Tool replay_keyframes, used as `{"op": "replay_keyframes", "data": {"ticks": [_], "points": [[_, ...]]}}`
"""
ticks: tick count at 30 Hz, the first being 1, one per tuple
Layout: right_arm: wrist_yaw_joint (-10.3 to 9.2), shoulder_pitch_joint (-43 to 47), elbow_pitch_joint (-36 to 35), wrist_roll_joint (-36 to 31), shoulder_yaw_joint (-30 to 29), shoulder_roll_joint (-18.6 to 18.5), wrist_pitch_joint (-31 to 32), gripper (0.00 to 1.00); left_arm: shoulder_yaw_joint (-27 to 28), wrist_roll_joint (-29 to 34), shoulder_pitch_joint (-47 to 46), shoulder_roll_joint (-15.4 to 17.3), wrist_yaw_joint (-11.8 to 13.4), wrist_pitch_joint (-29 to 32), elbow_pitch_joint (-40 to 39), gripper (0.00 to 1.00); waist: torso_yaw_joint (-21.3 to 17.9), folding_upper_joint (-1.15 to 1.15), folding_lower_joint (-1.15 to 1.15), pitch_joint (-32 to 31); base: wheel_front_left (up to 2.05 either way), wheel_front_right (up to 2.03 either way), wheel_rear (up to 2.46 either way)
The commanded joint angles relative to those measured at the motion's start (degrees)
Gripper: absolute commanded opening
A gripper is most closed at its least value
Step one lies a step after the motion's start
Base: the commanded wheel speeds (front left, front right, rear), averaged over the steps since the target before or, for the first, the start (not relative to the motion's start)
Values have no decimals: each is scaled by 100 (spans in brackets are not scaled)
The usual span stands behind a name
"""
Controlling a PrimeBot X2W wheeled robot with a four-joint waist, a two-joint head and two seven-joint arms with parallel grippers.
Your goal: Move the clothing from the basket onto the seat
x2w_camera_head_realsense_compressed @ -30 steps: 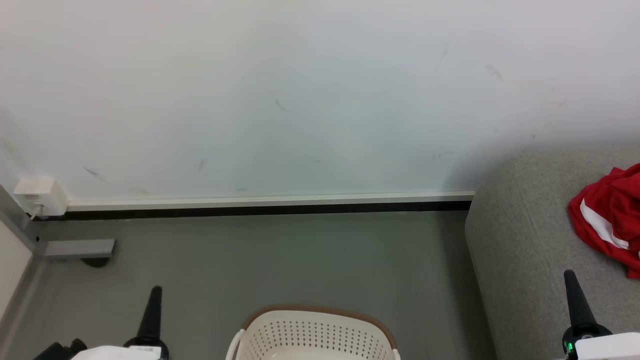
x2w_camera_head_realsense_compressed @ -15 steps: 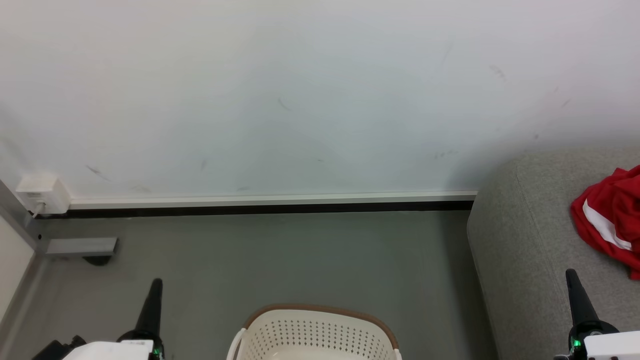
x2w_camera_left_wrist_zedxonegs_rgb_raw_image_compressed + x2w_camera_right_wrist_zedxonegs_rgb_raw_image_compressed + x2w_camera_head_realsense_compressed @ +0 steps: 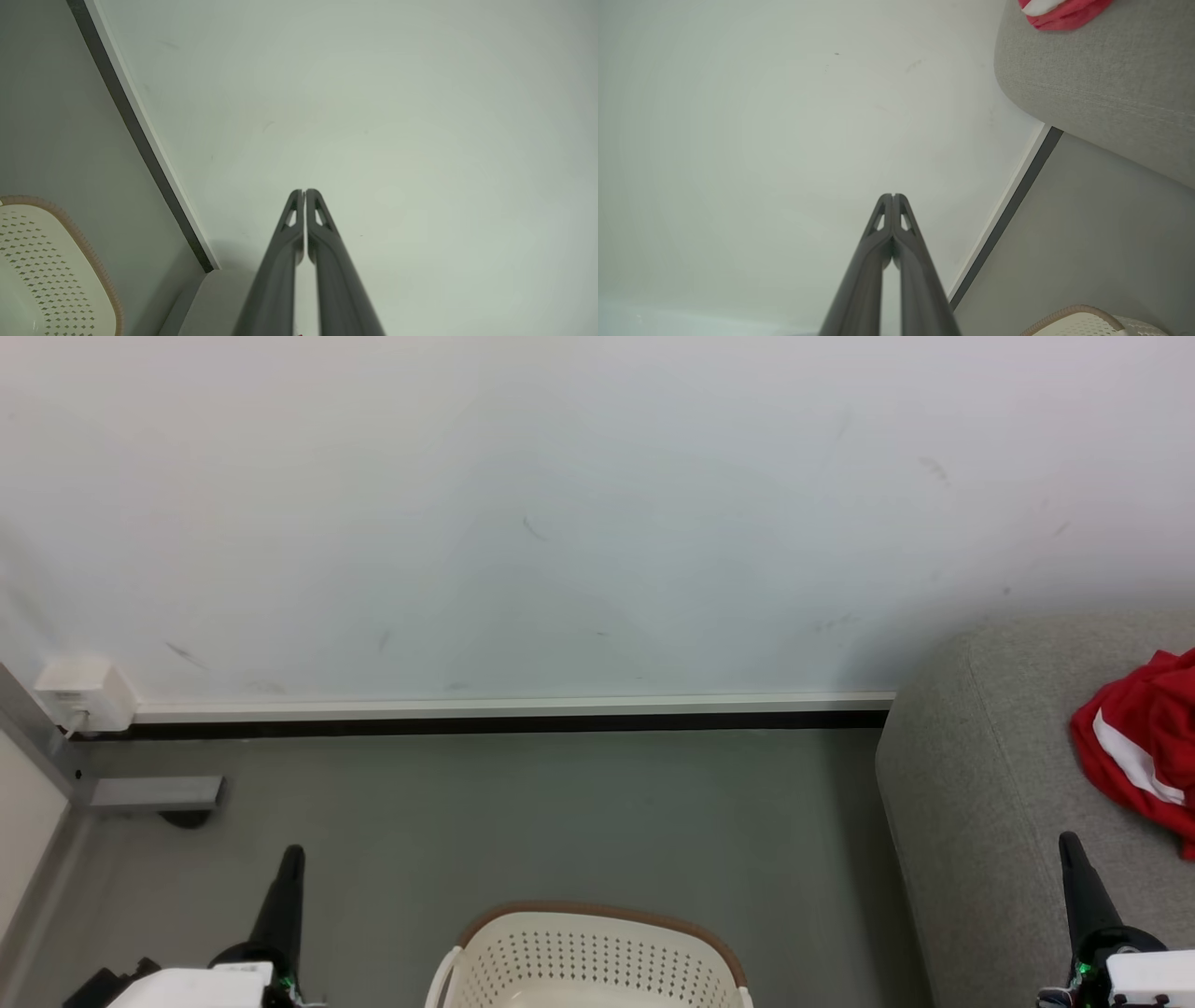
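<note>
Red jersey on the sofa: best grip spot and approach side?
Pinch the raised crumpled fold beside the white band of the jersey, coming down from above with the right gripper; it lies bunched on the sofa, on the robot's right.

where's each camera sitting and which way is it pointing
head: up high, facing forward and down at wall, basket, sofa; left pincer, right pincer at bottom.
left wrist: along its own shut pincer at the wall.
right wrist: along its shut pincer at wall and sofa.
shared: head and right wrist both catch the jersey on the sofa.
</note>
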Motion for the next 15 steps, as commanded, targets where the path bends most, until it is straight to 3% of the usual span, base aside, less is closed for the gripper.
{"op": "replay_keyframes", "data": {"ticks": [1,15], "points": [[-10,-75,5,114,-35,-2,25,0,21,-124,-81,46,-31,50,-31,0,4,0,0,1,0,0,0],[-11,-125,29,613,-136,49,172,0,35,-727,-135,50,-84,197,-31,0,35,0,0,13,0,0,0]]}}
